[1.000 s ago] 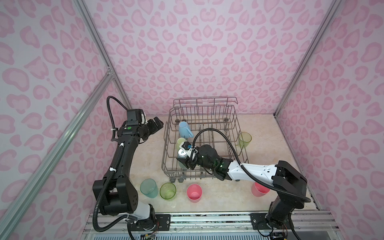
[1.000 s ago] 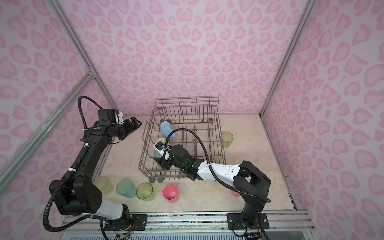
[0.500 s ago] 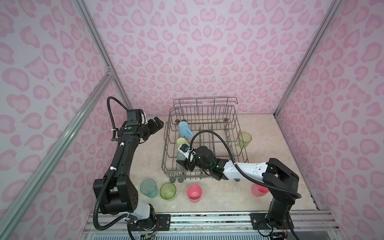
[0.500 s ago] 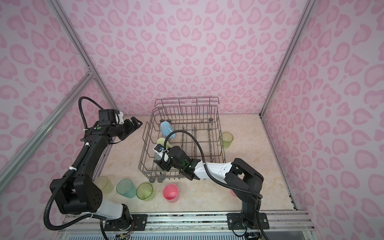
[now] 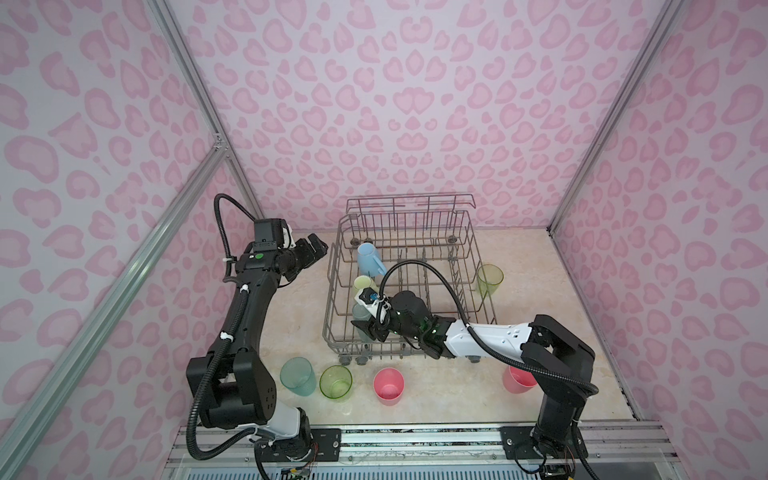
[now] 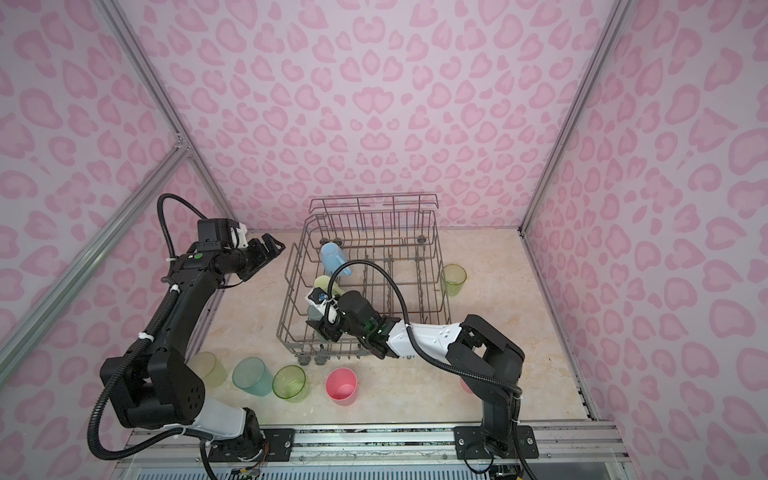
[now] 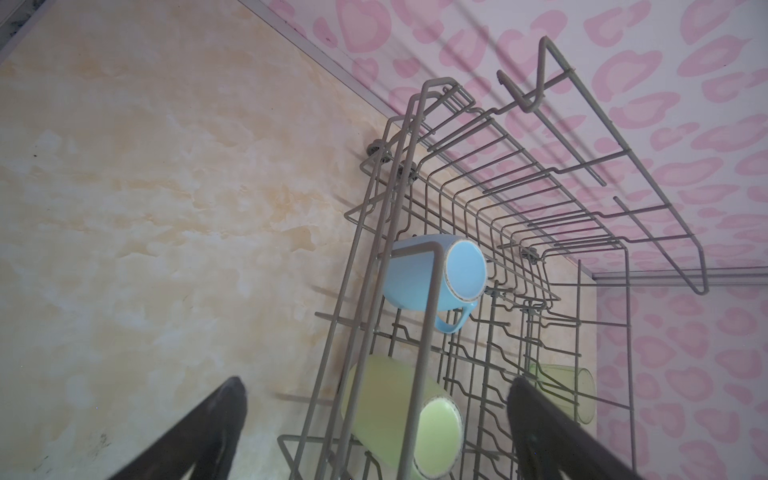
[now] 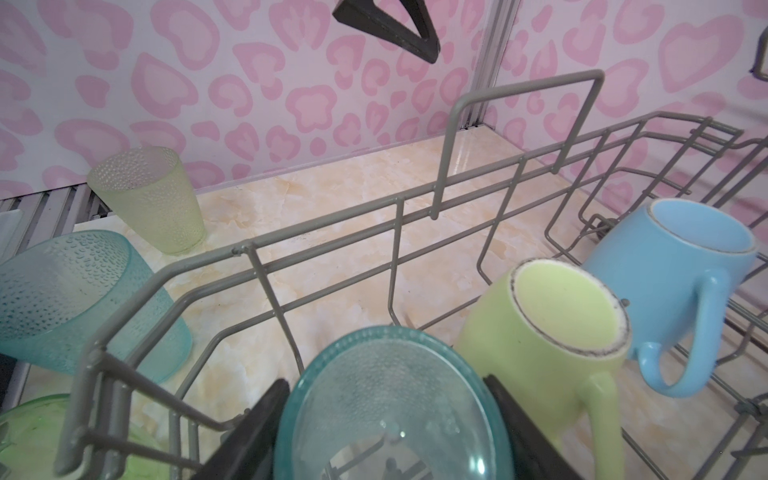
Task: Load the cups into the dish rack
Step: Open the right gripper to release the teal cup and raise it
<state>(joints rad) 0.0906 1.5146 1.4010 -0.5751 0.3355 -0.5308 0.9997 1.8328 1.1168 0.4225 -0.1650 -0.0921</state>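
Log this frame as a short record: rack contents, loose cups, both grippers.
in dish rack: light-blue mug, pale-yellow mug, both tilted base-up
right gripper: shut on inverted teal cup, inside rack beside pale-yellow mug
left gripper: open, empty, left of rack
loose in front of rack: beige cup, second teal cup, lime-green cup, pink tumbler, second pink tumbler (partly hidden)
loose right of rack: second lime-green cup, upright

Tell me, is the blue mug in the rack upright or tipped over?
Tipped: the blue mug leans in the dish rack, its ringed base facing up toward the cameras.
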